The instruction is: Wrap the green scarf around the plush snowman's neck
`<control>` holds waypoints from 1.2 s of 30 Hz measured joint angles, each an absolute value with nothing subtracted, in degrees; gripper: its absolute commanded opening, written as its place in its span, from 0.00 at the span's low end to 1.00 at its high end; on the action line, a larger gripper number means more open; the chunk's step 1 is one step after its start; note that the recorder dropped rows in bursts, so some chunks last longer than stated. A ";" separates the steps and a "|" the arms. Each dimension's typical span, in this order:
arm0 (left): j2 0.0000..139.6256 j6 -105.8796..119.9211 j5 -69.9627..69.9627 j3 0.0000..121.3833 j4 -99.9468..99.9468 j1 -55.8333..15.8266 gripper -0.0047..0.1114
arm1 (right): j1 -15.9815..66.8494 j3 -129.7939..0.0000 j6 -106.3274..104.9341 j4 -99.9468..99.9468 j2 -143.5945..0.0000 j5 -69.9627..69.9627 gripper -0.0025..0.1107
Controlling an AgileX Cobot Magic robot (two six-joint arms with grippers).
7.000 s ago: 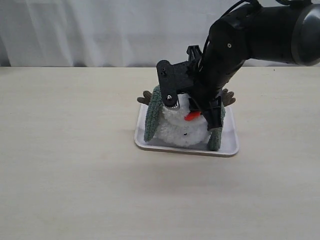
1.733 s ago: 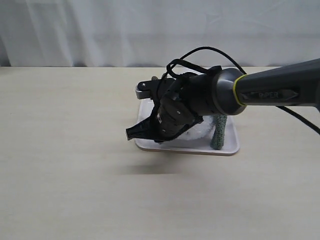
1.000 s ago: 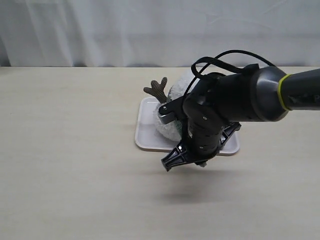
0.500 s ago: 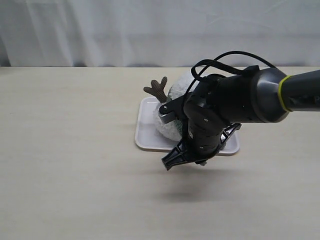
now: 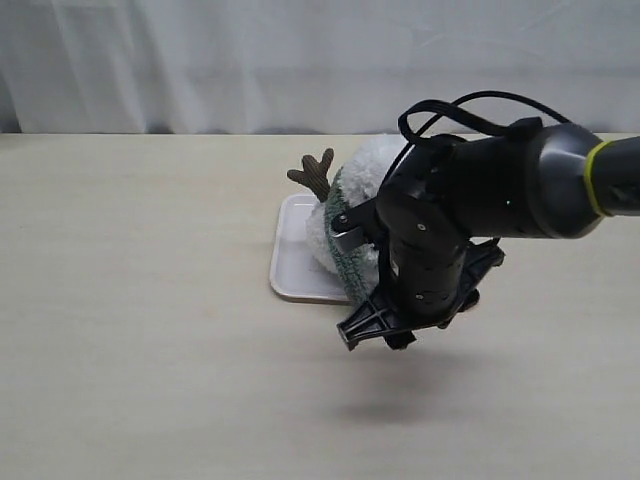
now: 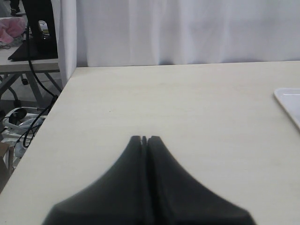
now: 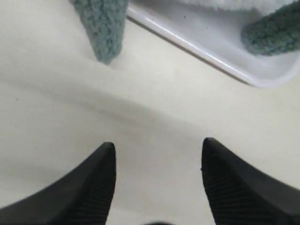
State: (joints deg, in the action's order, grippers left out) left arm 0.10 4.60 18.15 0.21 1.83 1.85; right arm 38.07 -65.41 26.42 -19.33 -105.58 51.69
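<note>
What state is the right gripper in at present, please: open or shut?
Open. On the right gripper the fingers stand well apart, only table between them; the green scarf lies beyond, untouched.

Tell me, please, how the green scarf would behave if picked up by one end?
Probably floppy: the green scarf hangs limply past the rim of the tray. Likely light and grippy, given its chunky knit. Pulling might tug the plush snowman it wraps.
</note>
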 measured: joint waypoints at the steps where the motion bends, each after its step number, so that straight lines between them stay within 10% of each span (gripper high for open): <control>1: 0.10 4.60 18.15 0.21 1.83 1.85 0.04 | 38.07 -65.41 26.42 -19.05 -104.87 53.07 0.50; 36: 0.10 4.60 18.15 0.21 1.83 1.85 0.04 | 35.59 -51.43 73.00 -67.71 -104.58 36.54 0.50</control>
